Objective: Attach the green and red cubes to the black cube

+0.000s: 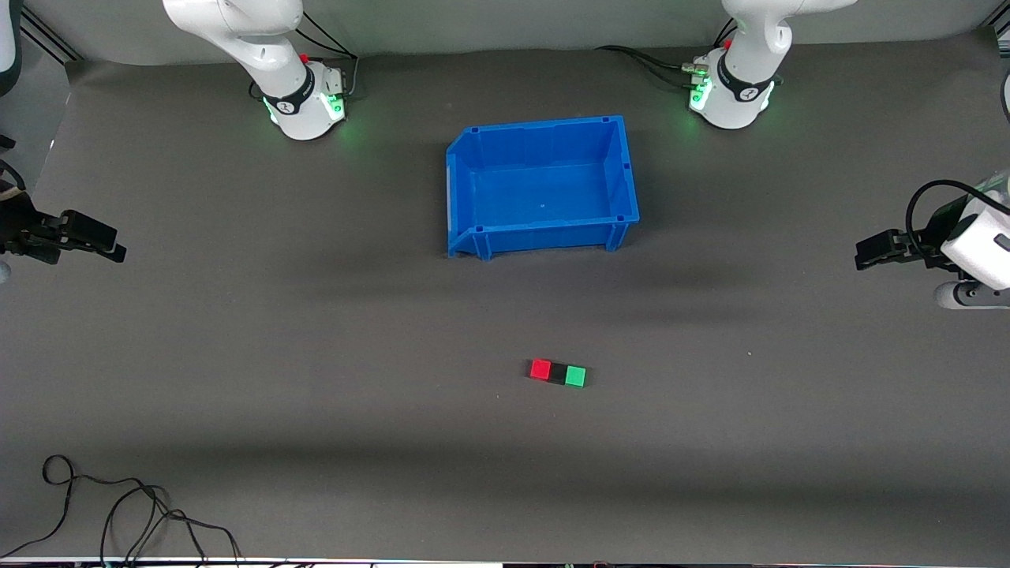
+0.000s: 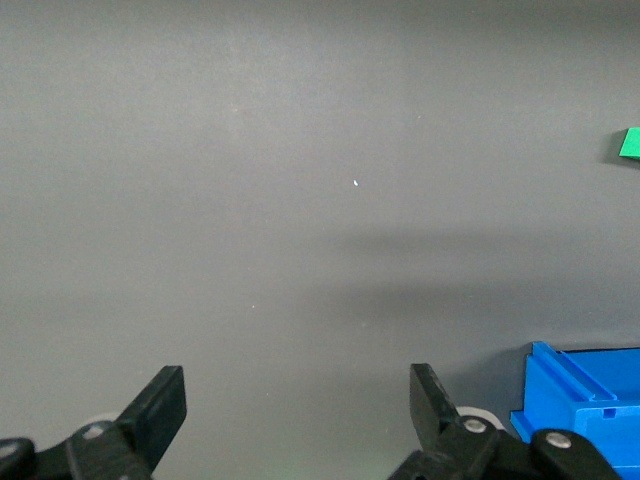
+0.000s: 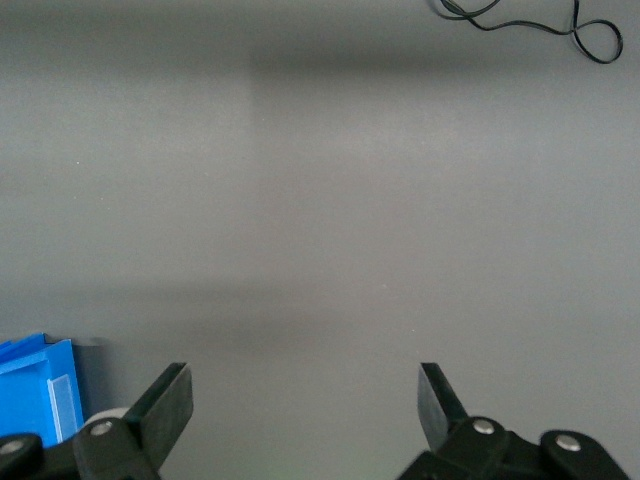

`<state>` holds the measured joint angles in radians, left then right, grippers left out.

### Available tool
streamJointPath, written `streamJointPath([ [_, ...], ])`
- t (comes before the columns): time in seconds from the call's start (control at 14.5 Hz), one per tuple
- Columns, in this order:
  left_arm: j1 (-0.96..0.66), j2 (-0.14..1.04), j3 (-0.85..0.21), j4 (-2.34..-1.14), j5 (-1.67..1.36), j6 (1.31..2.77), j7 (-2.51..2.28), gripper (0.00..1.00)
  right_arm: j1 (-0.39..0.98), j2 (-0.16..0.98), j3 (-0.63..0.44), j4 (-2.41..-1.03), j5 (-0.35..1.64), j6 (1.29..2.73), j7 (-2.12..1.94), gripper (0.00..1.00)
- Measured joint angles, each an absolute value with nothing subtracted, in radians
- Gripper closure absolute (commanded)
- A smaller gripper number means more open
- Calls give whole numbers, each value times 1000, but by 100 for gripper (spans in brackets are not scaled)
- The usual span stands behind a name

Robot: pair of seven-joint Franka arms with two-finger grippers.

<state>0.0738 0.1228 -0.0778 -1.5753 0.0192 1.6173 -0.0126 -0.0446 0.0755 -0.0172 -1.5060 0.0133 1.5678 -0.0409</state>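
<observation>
Dark grey matting covers the table (image 1: 237, 379). Nearer the front camera than the blue bin (image 1: 541, 229), the red cube (image 1: 540, 368), black cube (image 1: 559, 372) and green cube (image 1: 576, 376) sit joined in one row, black between the others. Both arms wait at their own ends of the table: left gripper (image 2: 298, 400) and right gripper (image 3: 304, 395) each hang with fingers spread wide, holding nothing. A black cable (image 1: 118, 505) lies near the front edge.

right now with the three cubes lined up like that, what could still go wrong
The red cube, black cube and green cube sit in a touching row, but whether they are truly joined cannot be seen; a nudge might split them. Both the left gripper and right gripper wait open at the table's ends, so a return pass could bump the row.
</observation>
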Motion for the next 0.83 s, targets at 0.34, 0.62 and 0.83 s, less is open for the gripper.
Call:
streamJointPath([
  [0.34,66,123,-80,-1555,19,1618,30,1,-45,75,-18,-1506,13,1564,-46,0],
  [0.62,63,123,-79,-1533,23,1666,61,1,-45,75,-18,-1506,13,1564,-47,0],
  [0.83,11,123,-22,-1531,23,1684,62,1,-39,76,-17,-1510,13,1562,-47,0],
])
